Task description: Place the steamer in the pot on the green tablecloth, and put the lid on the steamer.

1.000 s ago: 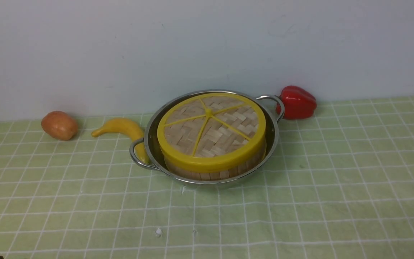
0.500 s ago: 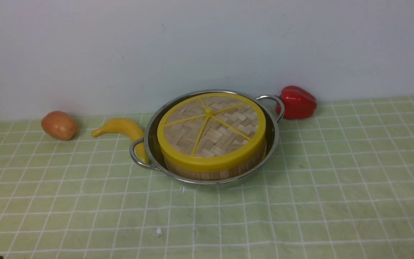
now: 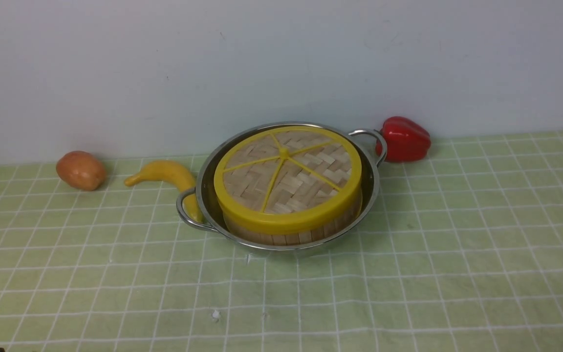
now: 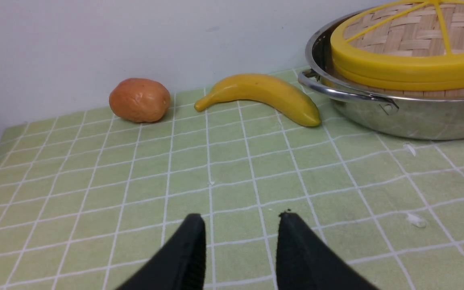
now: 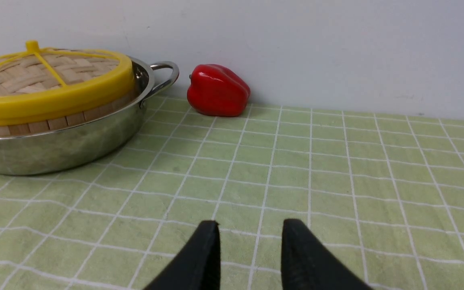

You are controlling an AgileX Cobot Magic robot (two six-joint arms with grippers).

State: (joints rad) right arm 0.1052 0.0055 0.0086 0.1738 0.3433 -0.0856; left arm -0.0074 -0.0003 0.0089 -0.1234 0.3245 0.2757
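Your lid (image 3: pixel 287 172) caps the steamer (image 3: pixel 291 234) inside the pot (image 3: pixel 372 188) on the green tablecloth (image 3: pixel 457 254), against a plain pale wall (image 3: pixel 164 63). Left gripper (image 4: pixel 242 221) and right gripper (image 5: pixel 250 229) hang released, grasping nothing; small specks, perhaps crumbs, dot the cloth.

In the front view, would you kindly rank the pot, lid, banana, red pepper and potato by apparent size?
1. pot
2. lid
3. banana
4. and 5. red pepper and potato: they look about alike, the pepper perhaps slightly bigger, so I won't rank them.
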